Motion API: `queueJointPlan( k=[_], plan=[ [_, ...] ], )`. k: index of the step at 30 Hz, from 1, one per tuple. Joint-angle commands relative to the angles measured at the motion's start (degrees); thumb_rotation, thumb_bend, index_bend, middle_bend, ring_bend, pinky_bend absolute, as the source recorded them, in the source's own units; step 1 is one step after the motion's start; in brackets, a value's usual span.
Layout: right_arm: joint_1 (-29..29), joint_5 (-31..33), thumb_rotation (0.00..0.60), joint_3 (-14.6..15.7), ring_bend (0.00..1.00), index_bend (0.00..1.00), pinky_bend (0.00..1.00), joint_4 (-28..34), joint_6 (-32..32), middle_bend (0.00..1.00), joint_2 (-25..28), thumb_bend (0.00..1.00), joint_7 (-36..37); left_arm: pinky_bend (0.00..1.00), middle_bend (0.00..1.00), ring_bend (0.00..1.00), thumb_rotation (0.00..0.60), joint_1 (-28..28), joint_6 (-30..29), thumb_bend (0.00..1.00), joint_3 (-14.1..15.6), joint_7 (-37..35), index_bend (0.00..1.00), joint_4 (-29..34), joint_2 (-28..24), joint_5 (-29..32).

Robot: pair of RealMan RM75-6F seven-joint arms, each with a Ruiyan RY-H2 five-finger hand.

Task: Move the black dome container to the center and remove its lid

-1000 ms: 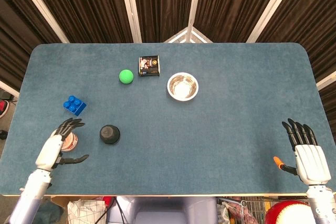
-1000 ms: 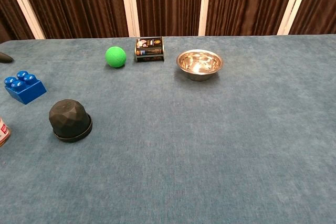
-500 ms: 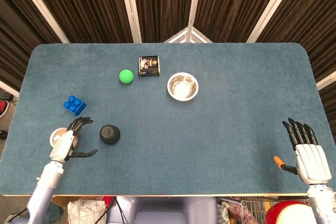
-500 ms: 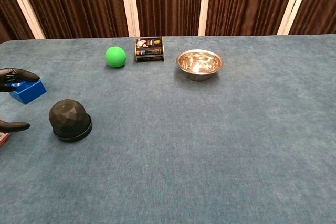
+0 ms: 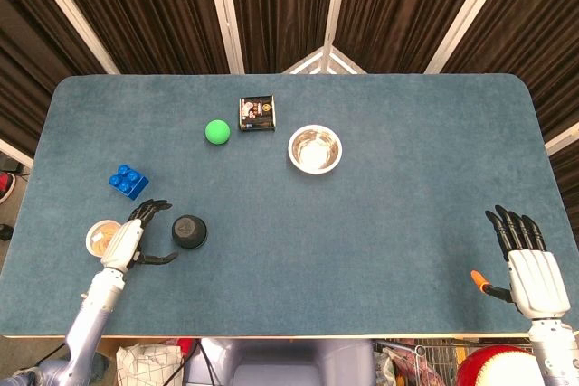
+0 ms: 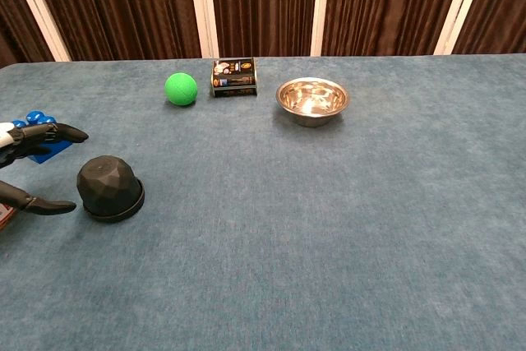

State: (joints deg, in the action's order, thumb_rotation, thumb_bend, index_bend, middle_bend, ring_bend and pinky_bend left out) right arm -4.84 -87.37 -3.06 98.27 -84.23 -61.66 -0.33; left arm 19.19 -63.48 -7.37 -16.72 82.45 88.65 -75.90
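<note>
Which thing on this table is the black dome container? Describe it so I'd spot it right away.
Look at the left, near part of the blue table, just in front of the blue block. The dome container sits there beside the open left hand. It is the only black, faceted dome; its neighbours are a blue block and a small cup.

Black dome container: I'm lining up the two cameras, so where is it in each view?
Head view: black dome container in the lower left, just right of the left hand.
Chest view: it sits at mid-left, between that hand's spread fingers.
Shared landmark: the green ball, farther back on the table.
</note>
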Motion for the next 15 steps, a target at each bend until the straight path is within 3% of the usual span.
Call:
queueJointPlan(
  k=[1, 15],
  plan=[
    [-0.22, 0.33, 0.6, -0.23, 0.0, 0.0, 0.0, -0.13, 0.3, 0.0, 0.02, 0.23, 0.2, 0.0, 0.11, 0.0, 0.6, 0.35, 0.23, 0.1, -0.1, -0.94, 0.19, -1.35, 0.84, 0.09],
    [-0.68, 0.73, 0.6, -0.28, 0.0, 0.0, 0.0, -0.28, 1.21, 0.0, -0.13, 0.23, 0.58, 0.0, 0.15, 0.0, 0.6, 1.63, 2.07, 0.1, -0.14, -3.7, 0.19, -7.26, 3.77, 0.63]
  ],
)
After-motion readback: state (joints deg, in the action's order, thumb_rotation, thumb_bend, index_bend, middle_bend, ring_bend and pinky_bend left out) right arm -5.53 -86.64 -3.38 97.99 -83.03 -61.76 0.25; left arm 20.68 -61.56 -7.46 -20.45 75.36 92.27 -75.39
